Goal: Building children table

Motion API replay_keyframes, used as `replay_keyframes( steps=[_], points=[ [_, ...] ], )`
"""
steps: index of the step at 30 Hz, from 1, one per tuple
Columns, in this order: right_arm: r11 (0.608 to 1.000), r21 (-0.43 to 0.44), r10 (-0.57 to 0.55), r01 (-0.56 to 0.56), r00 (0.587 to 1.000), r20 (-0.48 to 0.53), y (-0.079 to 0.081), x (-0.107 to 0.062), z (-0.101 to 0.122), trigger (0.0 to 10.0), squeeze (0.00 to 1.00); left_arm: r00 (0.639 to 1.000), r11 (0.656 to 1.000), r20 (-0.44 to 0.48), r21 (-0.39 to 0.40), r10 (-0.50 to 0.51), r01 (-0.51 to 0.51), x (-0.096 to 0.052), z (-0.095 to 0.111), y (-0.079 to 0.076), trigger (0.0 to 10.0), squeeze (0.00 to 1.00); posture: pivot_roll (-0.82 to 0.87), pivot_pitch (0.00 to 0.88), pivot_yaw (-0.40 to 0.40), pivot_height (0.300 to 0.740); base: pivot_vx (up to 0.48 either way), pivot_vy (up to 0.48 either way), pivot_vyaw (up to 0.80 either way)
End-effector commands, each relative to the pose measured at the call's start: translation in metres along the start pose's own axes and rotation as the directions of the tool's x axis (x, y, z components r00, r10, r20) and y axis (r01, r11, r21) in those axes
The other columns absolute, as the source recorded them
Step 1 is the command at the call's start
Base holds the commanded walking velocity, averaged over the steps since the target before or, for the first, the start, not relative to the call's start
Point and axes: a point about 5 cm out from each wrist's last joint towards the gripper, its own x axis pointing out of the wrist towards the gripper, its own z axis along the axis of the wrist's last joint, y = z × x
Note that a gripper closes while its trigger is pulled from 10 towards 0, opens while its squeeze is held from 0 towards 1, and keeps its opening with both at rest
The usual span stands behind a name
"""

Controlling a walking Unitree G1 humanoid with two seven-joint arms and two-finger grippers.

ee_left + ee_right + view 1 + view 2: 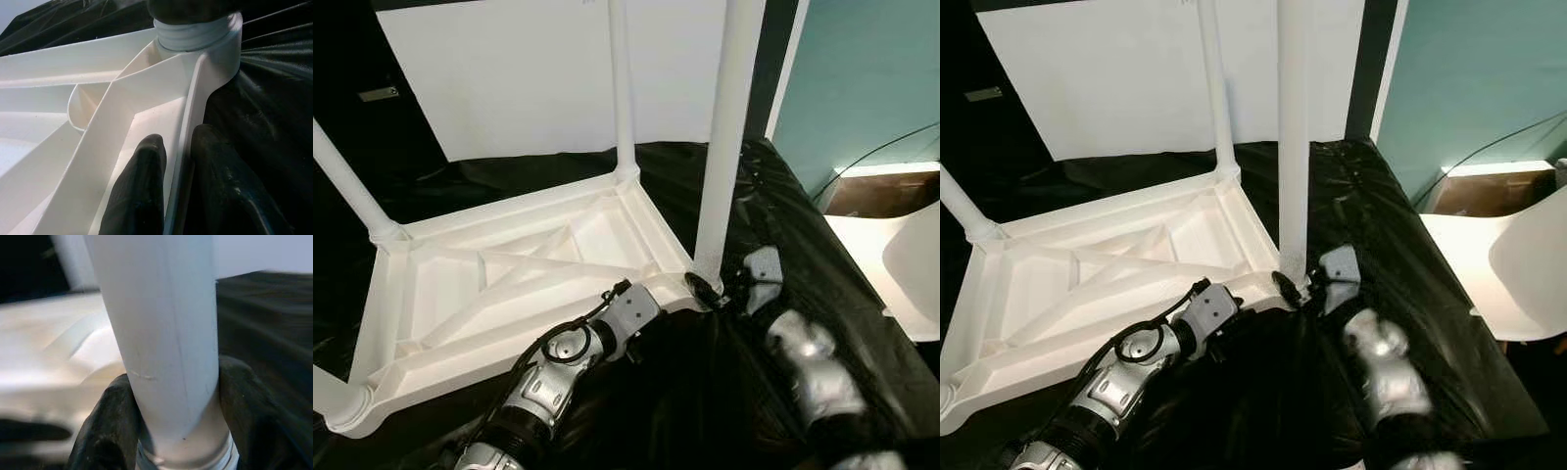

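A white plastic children's table [509, 284] lies upside down on a black sheet [793, 235], its ribbed underside facing up. Legs stand at its corners: one at the back [623, 88], one at the left [347, 186] and a stub at the front left [328, 392]. The tall front-right leg [729, 127] stands in its corner socket. My right gripper [171, 382] is shut on this leg just above the socket, also seen at its base [710, 287]; the arm looks blurred. My left gripper [178, 142] is shut on the table's rim [193, 98] beside that corner.
A white panel [529, 69] leans behind the table. To the right are a teal wall [871, 78], a brown box [881, 191] with a cable above it, and a white chair [1518, 264]. The black sheet ends near the chair.
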Motion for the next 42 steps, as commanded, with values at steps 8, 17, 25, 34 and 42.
replay_keyframes(
  steps=[8, 17, 25, 34, 42],
  points=[
    [0.988, -0.021, -0.153, 0.153, 0.988, 0.005, -0.015, -0.003, 0.0, 0.0, 0.0, 0.957, 0.986, -0.246, -0.089, -0.156, 0.138, -0.01, -0.055, -0.036, 10.0, 0.0, -0.07, 0.0, 0.028, 0.74, 0.0, 0.0, 0.0],
    [0.986, -0.04, 0.163, -0.162, 0.986, 0.029, 0.002, 0.009, 0.012, 10.0, 0.18, 0.958, 0.987, -0.243, -0.09, -0.154, 0.136, -0.007, -0.054, -0.036, 10.0, 0.0, -0.08, 0.0, 0.031, 0.74, 0.0, 0.0, 0.0],
    [0.918, -0.082, 0.386, -0.389, 0.921, -0.055, -0.021, 0.02, 0.016, 8.6, 0.0, 0.959, 0.987, -0.24, -0.081, -0.152, 0.137, -0.005, -0.053, -0.034, 10.0, 0.0, -0.08, 0.0, 0.031, 0.74, 0.0, 0.0, 0.0],
    [0.839, -0.048, 0.528, -0.542, 0.832, -0.166, -0.032, 0.021, 0.014, 5.0, 0.0, 0.96, 0.988, -0.238, -0.081, -0.148, 0.132, -0.004, -0.053, -0.033, 10.0, 0.0, -0.08, 0.0, 0.027, 0.74, 0.0, 0.0, 0.0],
    [0.778, -0.01, 0.611, -0.628, 0.761, -0.22, -0.04, 0.025, 0.016, 0.0, 0.0, 0.961, 0.989, -0.238, -0.088, -0.139, 0.122, -0.005, -0.054, -0.034, 10.0, 0.0, -0.07, 0.0, 0.021, 0.74, 0.0, 0.0, 0.0]
  ],
)
